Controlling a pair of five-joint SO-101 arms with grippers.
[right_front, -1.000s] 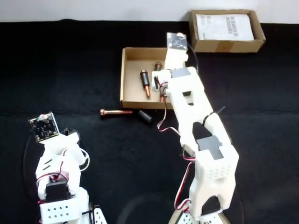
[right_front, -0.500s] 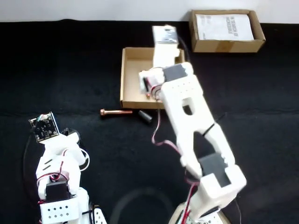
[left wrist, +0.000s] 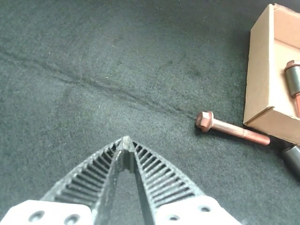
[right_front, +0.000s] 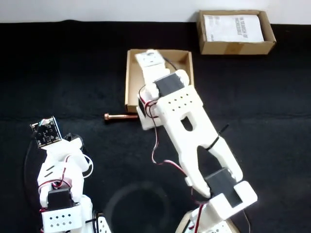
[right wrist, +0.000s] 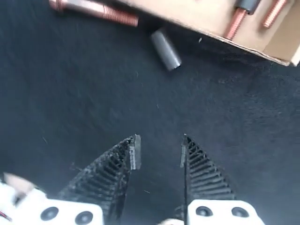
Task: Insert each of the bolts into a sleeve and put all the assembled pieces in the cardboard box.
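Black felt, cardboard box half-hidden

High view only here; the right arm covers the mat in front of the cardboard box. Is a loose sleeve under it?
Observer: Yes, the right wrist view has one dark sleeve lying on the mat beside the cardboard box wall, apart from the loose bolt.
Operator: Right jaws?
Observer: Open and empty, above bare mat, short of the sleeve.
Operator: Box contents?
Observer: The left wrist view shows a sleeved bolt lying inside.
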